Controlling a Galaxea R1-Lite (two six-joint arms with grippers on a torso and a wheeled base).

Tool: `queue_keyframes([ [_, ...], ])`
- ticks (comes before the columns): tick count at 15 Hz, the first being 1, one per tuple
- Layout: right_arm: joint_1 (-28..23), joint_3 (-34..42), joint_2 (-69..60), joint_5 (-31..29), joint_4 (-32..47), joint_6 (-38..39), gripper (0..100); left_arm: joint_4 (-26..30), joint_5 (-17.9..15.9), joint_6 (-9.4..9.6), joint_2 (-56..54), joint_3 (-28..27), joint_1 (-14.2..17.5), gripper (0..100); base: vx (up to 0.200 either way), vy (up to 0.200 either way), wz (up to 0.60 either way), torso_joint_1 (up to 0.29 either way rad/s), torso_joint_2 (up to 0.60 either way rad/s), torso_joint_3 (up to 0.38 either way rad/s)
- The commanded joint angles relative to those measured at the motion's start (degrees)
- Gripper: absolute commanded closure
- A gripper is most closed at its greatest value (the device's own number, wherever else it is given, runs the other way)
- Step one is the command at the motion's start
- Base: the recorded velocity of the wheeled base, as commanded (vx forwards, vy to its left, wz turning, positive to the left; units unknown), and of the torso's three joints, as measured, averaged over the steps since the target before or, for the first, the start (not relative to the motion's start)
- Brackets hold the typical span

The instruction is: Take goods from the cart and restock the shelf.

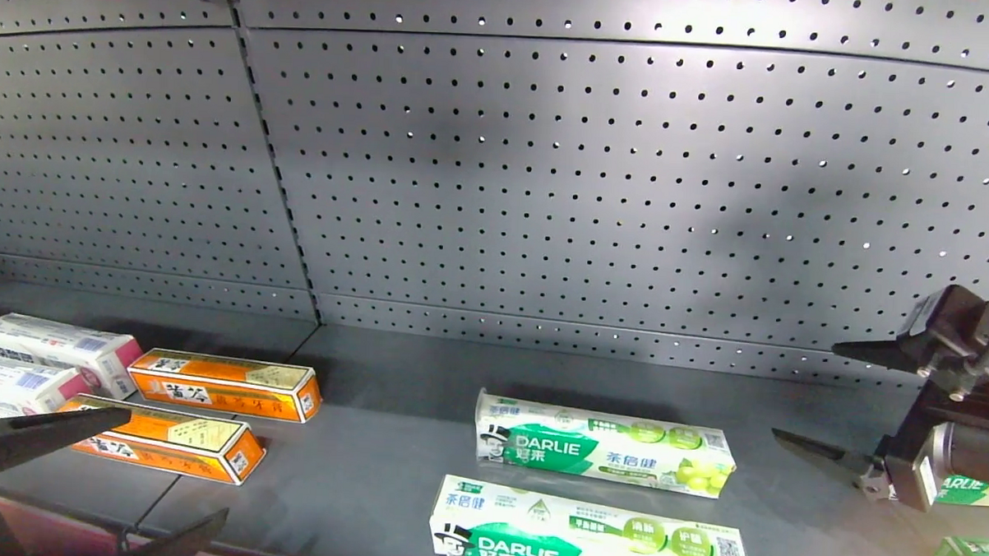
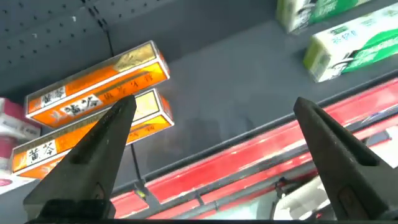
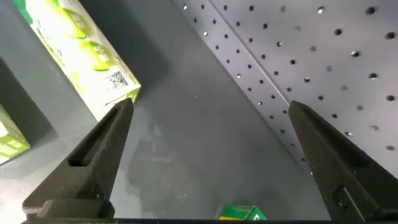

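Hanging before the grey shelf [image 1: 390, 439], both grippers have their jaws spread wide and grip nothing. The left gripper [image 1: 177, 464] is at the near left over two orange boxes [image 1: 226, 384], and the right gripper [image 1: 807, 391] is at the right, close to the pegboard back [image 1: 629, 192]. Two green-and-white toothpaste boxes [image 1: 604, 445] lie flat mid-shelf, one nearer than the other and apart. Two white-and-pink boxes [image 1: 56, 349] lie at the far left beside the orange pair. The head view takes in all these rows together. The left wrist view adds a red rail [image 2: 249, 155] along the shelf's near edge, below the orange boxes. The right wrist view shows the shelf floor meeting the pegboard between its jaws, with a small green box [image 3: 242, 214] close under the gripper.
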Motion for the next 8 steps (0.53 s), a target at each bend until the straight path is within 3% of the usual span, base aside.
queue_keyframes([
  [1,-0.1,0.14,-0.1,0.0,-0.06,-0.01,0,0.12,0.4,-0.05,1.08,-0.67,-1.33,0,0.0,0.0,0.0,0.0,0.0,0.0],
  [2,-0.1,0.14,-0.1,0.0,-0.06,-0.01,0,0.12,0.4,0.04,1.43,-0.5,-1.42,0,0.0,0.0,0.0,0.0,0.0,0.0],
  [3,-0.1,0.05,-0.1,-0.09,-0.14,0.08,0,-0.05,0.14,0.04,1.52,-0.59,-1.42,0,-0.2,0.0,0.0,0.007,0.0,0.002],
  [8,0.51,0.67,-0.1,-4.92,-3.22,1.31,0,0.12,0.05,0.12,1.52,0.12,-1.42,0,0.0,0.0,0.0,0.0,0.0,0.0],
])
